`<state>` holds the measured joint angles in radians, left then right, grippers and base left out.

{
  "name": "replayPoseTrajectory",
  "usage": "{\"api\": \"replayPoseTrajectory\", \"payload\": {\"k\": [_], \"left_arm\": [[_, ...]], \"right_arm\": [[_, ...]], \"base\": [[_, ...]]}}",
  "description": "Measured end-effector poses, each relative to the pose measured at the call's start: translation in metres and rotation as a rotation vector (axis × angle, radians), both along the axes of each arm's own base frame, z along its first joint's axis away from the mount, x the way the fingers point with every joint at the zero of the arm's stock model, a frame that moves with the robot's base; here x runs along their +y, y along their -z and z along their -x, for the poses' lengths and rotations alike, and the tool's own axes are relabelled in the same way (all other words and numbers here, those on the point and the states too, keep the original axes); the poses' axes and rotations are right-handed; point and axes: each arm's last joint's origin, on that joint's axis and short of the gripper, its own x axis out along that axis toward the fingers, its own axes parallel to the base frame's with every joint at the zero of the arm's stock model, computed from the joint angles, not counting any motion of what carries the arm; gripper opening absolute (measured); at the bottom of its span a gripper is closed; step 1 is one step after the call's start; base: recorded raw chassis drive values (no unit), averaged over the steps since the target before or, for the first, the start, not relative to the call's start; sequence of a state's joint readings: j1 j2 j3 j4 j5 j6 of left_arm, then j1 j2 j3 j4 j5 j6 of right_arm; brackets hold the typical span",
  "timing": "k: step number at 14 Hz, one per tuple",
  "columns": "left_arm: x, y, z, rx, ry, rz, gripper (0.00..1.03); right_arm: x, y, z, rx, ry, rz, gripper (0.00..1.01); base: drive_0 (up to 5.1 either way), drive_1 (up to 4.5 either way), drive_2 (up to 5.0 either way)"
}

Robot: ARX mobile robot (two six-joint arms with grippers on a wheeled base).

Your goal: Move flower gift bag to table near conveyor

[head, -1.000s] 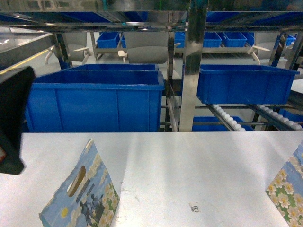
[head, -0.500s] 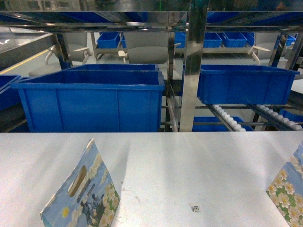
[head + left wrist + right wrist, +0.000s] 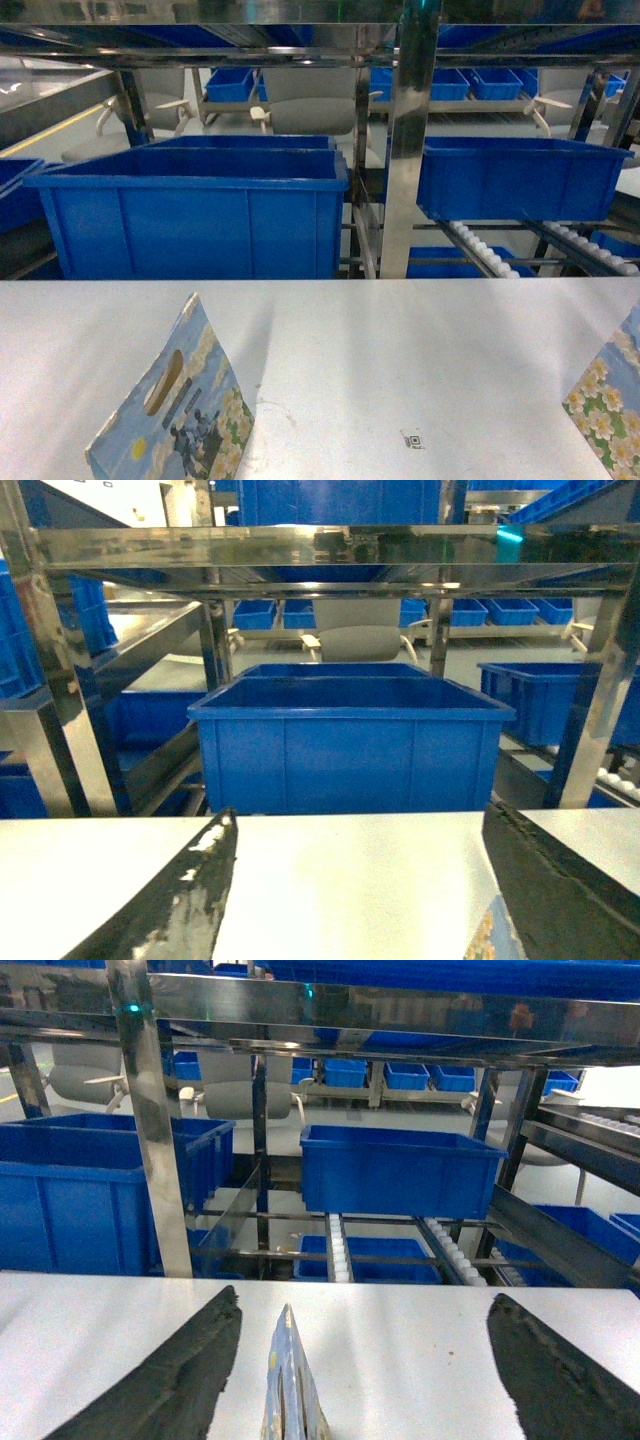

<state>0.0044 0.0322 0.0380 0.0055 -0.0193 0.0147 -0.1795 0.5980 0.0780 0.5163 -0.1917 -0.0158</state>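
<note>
Stretching across the bottom of the head view, the white surface (image 3: 400, 350) is lying just in front of the conveyor (image 3: 480, 250), a shiny steel rack with rows of small white rollers. Big blue bins (image 3: 200, 210) are sitting on that rack. Two flower gift bags are standing on the surface, well apart. The left bag (image 3: 175, 405) is tilting over, its handle hole near the slanting upper-left edge. The right bag (image 3: 608, 400) is getting cut off by the picture's edge. Only the right wrist view is showing that bag edge-on (image 3: 290, 1385), between the spread-open fingers of the right tool (image 3: 365, 1380). The left tool (image 3: 365, 890) is also gaping wide, with only a bag corner (image 3: 495, 940) peeking in.
</note>
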Motion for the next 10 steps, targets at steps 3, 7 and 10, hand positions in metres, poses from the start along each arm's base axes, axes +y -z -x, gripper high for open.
{"api": "replayPoseTrajectory", "payload": {"k": [3, 7, 10], "left_arm": [[-0.001, 0.007, 0.0, 0.015, 0.023, 0.01, 0.35], [-0.001, 0.007, 0.0, 0.01, 0.024, 0.014, 0.02], [-0.001, 0.007, 0.0, 0.011, 0.024, 0.014, 0.02]], "right_arm": [[0.007, 0.006, 0.009, 0.002, 0.008, -0.001, 0.36], [0.02, 0.012, 0.017, -0.01, 0.003, -0.001, 0.02], [0.02, 0.011, 0.023, -0.016, 0.005, -0.001, 0.02]], "base": [[0.0, 0.0, 0.0], [0.0, 0.0, 0.0], [0.0, 0.0, 0.0]]}}
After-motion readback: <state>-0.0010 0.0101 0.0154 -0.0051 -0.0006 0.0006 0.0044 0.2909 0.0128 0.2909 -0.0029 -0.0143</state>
